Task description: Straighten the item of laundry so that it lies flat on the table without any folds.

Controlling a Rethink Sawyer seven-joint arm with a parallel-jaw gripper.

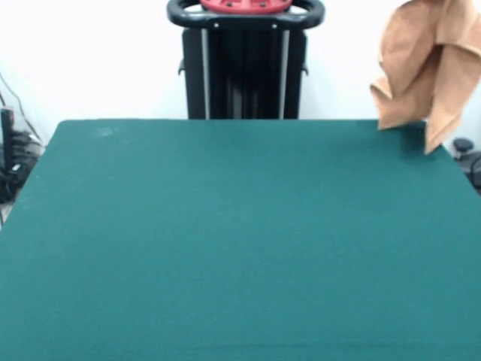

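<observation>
The light-brown terry towel (425, 68) hangs in the air at the top right of the front view, above the far right corner of the table. It is bunched in loose vertical folds, and its lower tips dangle just over the table's far edge. Its top runs out of the picture, so what holds it is hidden. The label does not show. The table (225, 248), covered in dark green cloth, fills the lower part of the view. The gripper does not show.
The robot's black pedestal (244, 71) with a red top stands behind the middle of the far edge. Dark cables and gear (13, 162) lie off the far left corner, and a dark object (467, 150) off the far right corner.
</observation>
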